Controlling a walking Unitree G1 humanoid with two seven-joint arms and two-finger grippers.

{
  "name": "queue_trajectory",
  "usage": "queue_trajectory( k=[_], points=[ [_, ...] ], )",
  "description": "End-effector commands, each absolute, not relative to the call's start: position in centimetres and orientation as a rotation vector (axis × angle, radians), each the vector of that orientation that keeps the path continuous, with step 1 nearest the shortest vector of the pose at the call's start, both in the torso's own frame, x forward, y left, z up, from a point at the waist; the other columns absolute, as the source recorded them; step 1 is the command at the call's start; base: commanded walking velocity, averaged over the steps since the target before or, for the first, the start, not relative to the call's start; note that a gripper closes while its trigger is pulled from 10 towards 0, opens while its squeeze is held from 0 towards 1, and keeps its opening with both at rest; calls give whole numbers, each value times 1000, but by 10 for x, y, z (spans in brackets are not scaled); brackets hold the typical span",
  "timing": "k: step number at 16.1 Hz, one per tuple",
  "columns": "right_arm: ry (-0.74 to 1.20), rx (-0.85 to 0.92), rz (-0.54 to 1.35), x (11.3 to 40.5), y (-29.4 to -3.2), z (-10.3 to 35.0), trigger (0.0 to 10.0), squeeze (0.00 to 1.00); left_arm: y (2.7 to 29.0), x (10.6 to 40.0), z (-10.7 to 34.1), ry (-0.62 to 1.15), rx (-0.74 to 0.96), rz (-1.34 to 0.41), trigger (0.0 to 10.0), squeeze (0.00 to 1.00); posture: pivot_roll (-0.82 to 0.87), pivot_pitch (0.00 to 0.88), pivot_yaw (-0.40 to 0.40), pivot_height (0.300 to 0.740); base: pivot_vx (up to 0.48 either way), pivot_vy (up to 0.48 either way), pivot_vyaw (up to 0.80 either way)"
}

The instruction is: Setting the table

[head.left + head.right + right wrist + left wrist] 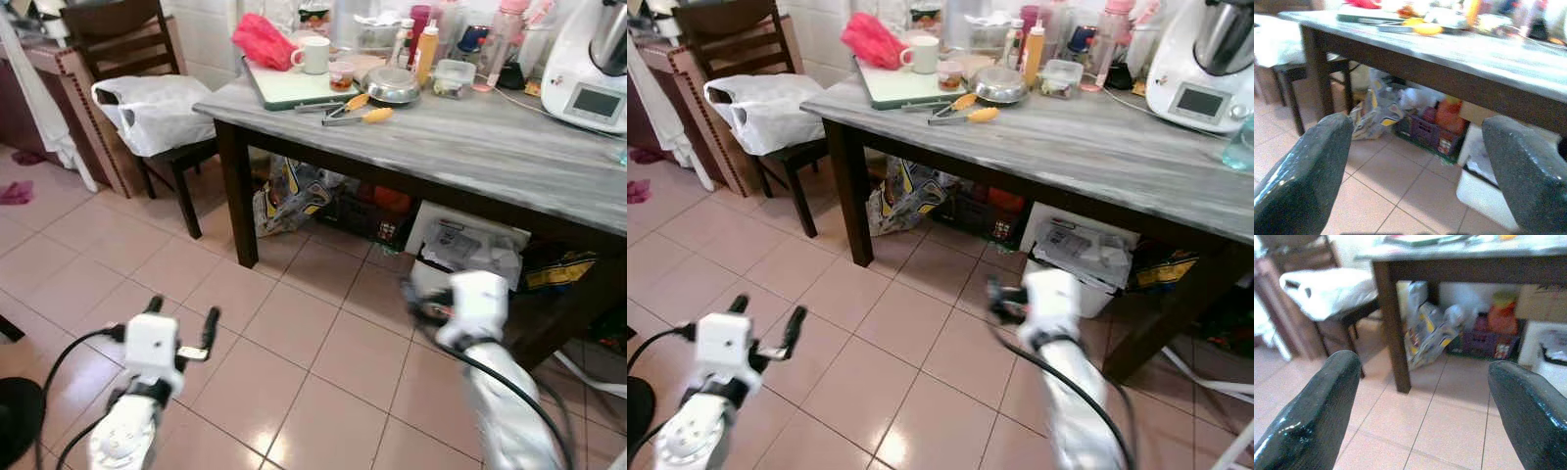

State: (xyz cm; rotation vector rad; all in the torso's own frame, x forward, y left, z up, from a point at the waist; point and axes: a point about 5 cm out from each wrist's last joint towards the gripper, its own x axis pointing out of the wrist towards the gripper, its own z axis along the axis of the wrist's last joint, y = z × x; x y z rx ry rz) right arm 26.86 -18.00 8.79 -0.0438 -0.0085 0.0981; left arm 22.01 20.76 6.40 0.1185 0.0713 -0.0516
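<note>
A grey wooden table on dark legs stands ahead. At its far left corner lie a green cutting board, a white mug, a metal bowl and yellow-handled utensils. My left gripper is at about table-top height over the tiled floor, well short of the table, open and holding nothing. My right gripper, blurred, hangs near the table's front edge at about table-top height. Its fingers stand wide apart in the right wrist view, with nothing between them.
A dark chair holding a white plastic bag stands left of the table. Bottles, a red cloth and a white kitchen appliance crowd the table's back. Bags, a crate and a white box sit underneath.
</note>
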Motion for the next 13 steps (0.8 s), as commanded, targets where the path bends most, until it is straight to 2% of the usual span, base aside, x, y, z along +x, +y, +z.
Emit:
queue_trajectory(
  k=[1,6,8,13],
  points=[
    [-19,-24,79,266,-180,94,10000,0,213,221,70,69,111,-37,10000,0,-10,0,0,740,0,0,0],
    [22,7,30,232,-174,89,10000,0,202,222,66,96,108,-137,10000,0,-72,0,25,740,0,0,0],
    [8,-20,73,228,-166,96,10000,0,194,223,68,93,95,-165,10000,0,-92,0,29,740,0,0,0],
    [19,-19,52,227,-169,101,10000,0,175,238,83,76,86,-204,10000,0,-115,0,29,740,0,0,0]
  ],
)
